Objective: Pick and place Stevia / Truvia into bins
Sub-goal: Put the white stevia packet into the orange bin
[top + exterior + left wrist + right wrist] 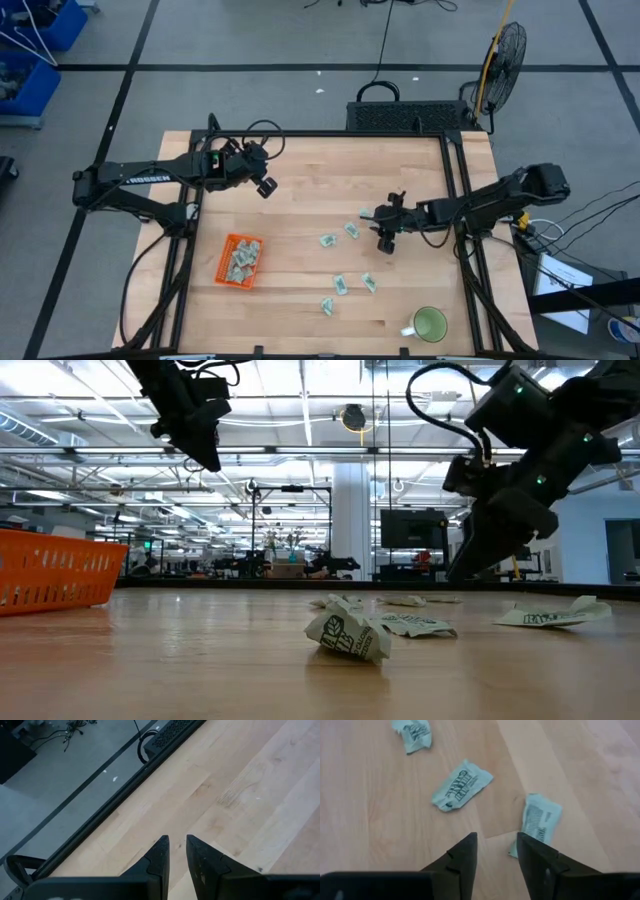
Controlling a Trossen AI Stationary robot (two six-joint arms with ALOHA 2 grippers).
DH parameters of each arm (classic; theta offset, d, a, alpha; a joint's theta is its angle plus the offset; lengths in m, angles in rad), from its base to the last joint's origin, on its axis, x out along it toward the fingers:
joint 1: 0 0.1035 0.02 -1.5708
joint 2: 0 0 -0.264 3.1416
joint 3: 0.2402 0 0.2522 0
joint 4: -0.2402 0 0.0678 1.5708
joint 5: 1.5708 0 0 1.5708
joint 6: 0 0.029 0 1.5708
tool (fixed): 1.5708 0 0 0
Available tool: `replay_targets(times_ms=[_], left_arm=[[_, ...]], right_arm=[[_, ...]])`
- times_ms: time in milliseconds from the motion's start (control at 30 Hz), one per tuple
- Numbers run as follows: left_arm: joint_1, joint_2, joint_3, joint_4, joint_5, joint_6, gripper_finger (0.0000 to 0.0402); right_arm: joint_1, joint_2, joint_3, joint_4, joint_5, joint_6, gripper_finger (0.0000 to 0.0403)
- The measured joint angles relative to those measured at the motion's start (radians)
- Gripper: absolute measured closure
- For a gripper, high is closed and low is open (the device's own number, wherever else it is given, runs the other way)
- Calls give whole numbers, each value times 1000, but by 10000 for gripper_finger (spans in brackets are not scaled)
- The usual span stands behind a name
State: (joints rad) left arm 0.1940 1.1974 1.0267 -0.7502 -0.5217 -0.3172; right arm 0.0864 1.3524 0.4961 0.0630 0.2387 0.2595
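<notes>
Several pale green Stevia / Truvia packets lie loose on the wooden table, among them one [351, 230], another [327, 240] and a third [340, 285]. More packets fill the orange bin [225, 272] at the front left. My right gripper [385, 238] hovers just right of the loose group, open and empty. Its wrist view shows the gripper [496, 851] over bare wood, with one packet [462, 785] ahead and another [538, 822] beside one finger. My left gripper [264, 186] hangs high at the back left, over bare wood, its fingers [159, 856] a narrow gap apart with nothing between.
A round green mug [430, 325] stands at the front right corner. A black basket-like box [410, 117] sits behind the table's back edge, with a fan [505, 50] beside it. In the low view the orange bin [50, 570] is at the left and crumpled packets [350, 635] lie mid-table.
</notes>
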Motion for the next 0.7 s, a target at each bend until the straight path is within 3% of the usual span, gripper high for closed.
replay_targets(times_ms=[367,700], left_arm=[[1,0,0,0,0,0,330],[1,0,0,-2,0,0,330]], right_arm=[[0,148,3,53,104,-48,282],[-2,152,3,53,102,-38,365]])
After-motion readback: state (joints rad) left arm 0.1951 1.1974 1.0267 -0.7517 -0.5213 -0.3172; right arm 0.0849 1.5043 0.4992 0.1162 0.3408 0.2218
